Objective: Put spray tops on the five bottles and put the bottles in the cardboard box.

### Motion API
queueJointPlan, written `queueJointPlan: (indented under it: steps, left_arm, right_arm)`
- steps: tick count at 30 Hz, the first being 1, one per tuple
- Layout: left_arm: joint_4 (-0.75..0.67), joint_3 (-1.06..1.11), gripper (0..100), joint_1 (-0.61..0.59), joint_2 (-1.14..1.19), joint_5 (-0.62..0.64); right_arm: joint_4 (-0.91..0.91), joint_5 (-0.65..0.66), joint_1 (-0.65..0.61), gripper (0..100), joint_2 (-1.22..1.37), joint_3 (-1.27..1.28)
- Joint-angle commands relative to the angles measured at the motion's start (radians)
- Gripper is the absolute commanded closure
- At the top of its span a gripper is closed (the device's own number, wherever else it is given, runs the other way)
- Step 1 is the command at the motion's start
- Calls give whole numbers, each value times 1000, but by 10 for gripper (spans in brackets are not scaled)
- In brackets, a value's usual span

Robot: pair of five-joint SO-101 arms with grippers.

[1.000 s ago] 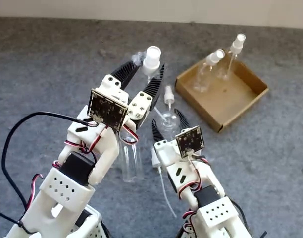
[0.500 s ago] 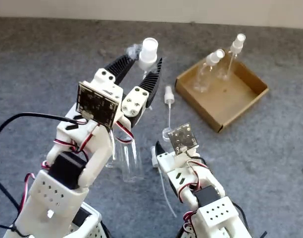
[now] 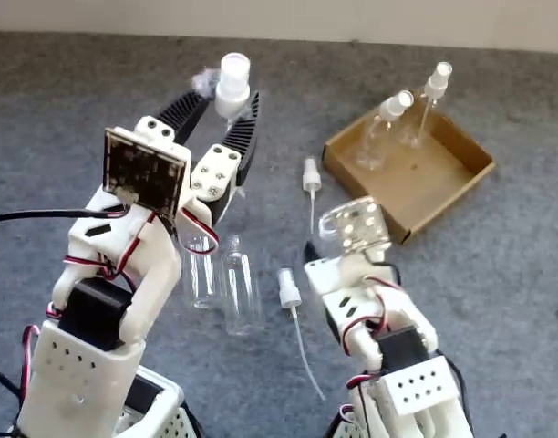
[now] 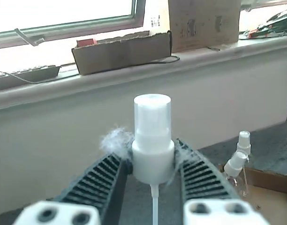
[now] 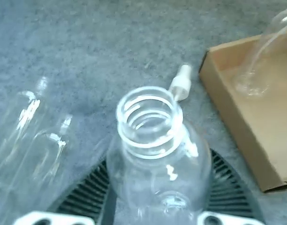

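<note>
Grey carpet covered the table. The left arm was raised over its left half, and the right arm was lower, near the middle. The cardboard box lay open at the far right, close by the right gripper.

Two capped bottles stood or leaned in the box's far part (which of the two, the views did not settle). Two open bottles lay side by side on the carpet between the arms.

The right gripper was clamped around the body of a third open bottle, with the neck pointing up at its camera.

The left gripper was pinched on a white spray top, held upright in the air with its thin tube hanging between the fingers.

One loose spray top lay just beside the box's near-left wall. Another loose spray top, with a long tube, lay between the lying bottles and the right arm.

A tuft of white fluff clung to the left gripper by the held top.
</note>
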Motion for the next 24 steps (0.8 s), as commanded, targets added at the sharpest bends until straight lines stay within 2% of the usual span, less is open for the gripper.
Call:
queueJointPlan:
  steps: [1,8,12,19,24]
  left_arm:
    - [95,-102,976,-18,5,-2]
    - [215,-157,976,-18,5,-2]
    - [242,-166,976,-16,4,-2]
    - [245,-156,975,-16,4,-6]
    - [245,-154,973,-16,4,-8]
  right_arm:
    - [105,-8,19,804,-13,-159]
    - [252,0,22,803,-25,-291]
    - [340,-8,22,803,-136,-328]
    - [337,0,18,803,-532,-222]
    - [262,0,22,803,-473,-107]
